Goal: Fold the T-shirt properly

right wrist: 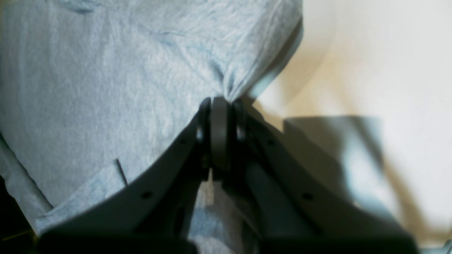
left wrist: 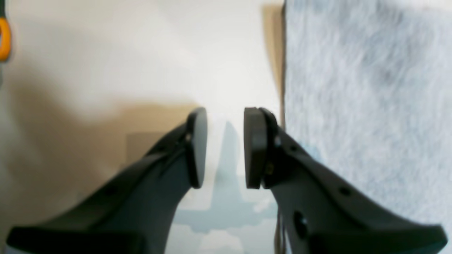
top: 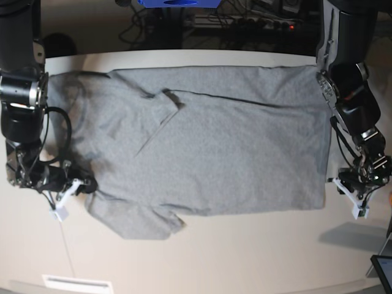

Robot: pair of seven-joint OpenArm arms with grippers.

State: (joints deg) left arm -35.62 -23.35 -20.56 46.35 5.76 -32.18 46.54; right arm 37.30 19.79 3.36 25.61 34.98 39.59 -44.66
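Note:
The heather-grey T-shirt (top: pixel 220 147) lies spread on the white table (top: pixel 245 257), plain side up, with one sleeve (top: pixel 144 223) sticking out toward the near edge. My right gripper (top: pixel 87 185) is at the shirt's left end. In the right wrist view this gripper (right wrist: pixel 221 103) is shut on a pinched-up ridge of the T-shirt (right wrist: pixel 106 81). My left gripper (top: pixel 342 184) sits just off the shirt's right edge. In the left wrist view it (left wrist: pixel 225 148) stands open over bare table, nothing between its pads, with the T-shirt (left wrist: pixel 367 106) lying alongside to its right.
A small flap of cloth (top: pixel 168 101) is folded over on the shirt's upper part. Cables and a blue object (top: pixel 177 3) lie behind the table's far edge. A dark screen corner (top: pixel 383 269) shows at the near right. An orange item (left wrist: pixel 4 38) sits at the left wrist view's edge.

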